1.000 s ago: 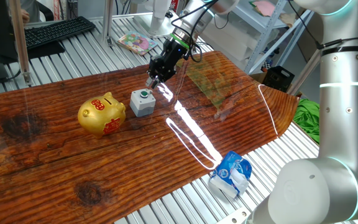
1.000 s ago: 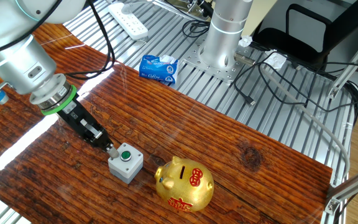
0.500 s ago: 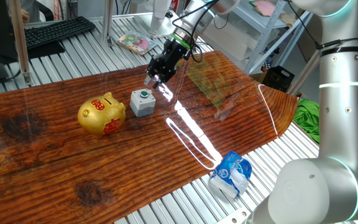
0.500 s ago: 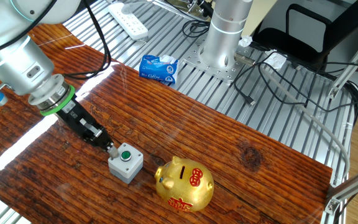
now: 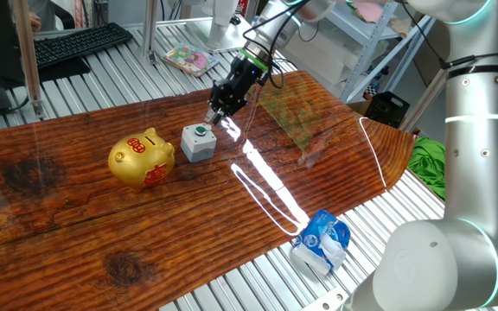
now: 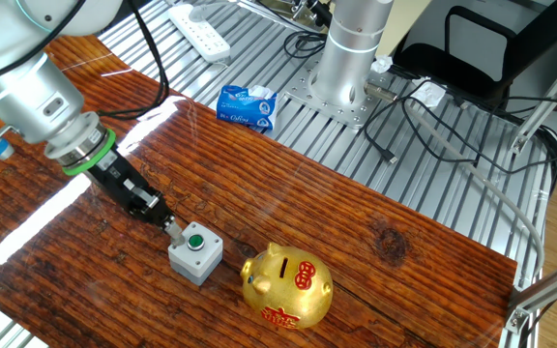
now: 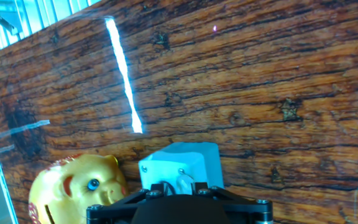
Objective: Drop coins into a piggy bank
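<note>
The gold piggy bank [image 5: 141, 159] with red markings stands on the wooden board [image 5: 76, 225], slot on top. It also shows in the other fixed view [image 6: 286, 283] and at the hand view's lower left [image 7: 73, 186]. My gripper [image 5: 213, 114] hangs just behind the small grey box with a green button [image 5: 197, 142], to the right of the bank. Its tip [image 6: 173, 227] is close above the box's far edge [image 6: 195, 251]. In the hand view the fingers are nearly closed, with the box [image 7: 179, 160] right beyond them.
A blue and white packet [image 5: 321, 242] lies off the board's near right edge, also seen in the other fixed view [image 6: 248, 104]. A keyboard [image 5: 76, 43] and a power strip [image 6: 199, 29] sit on the slatted table. The arm's base [image 6: 346, 58] stands behind the board.
The gripper has barely moved and stays by the grey box. The bank and the box have not moved.
</note>
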### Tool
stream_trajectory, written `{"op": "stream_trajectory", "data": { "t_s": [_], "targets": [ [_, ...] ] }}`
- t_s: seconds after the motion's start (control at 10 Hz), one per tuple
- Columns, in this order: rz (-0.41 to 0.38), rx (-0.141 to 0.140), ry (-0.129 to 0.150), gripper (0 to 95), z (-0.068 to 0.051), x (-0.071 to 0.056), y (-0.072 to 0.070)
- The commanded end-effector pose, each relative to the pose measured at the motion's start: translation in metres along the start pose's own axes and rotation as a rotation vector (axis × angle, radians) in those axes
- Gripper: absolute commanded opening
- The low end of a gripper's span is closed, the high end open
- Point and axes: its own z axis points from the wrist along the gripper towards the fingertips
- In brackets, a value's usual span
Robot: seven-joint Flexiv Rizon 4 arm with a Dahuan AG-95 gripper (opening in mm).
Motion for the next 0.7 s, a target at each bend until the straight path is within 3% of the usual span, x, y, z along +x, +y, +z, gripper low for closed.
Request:
{"op": "stream_trajectory", "data": {
  "t_s": [0.1,0.4,0.5,0.7],
  "targets": [
    [-0.005,-0.008,-0.008,19.0,0.0013,0.004,-0.0033],
    [-0.003,-0.023,-0.013,19.0,0.0044,0.0087,-0.0048],
    [0.003,-0.039,-0.011,19.0,0.0046,0.0089,-0.0049],
    [0.001,-0.041,-0.013,19.0,0.0053,0.0087,-0.0048]
  ]
}}
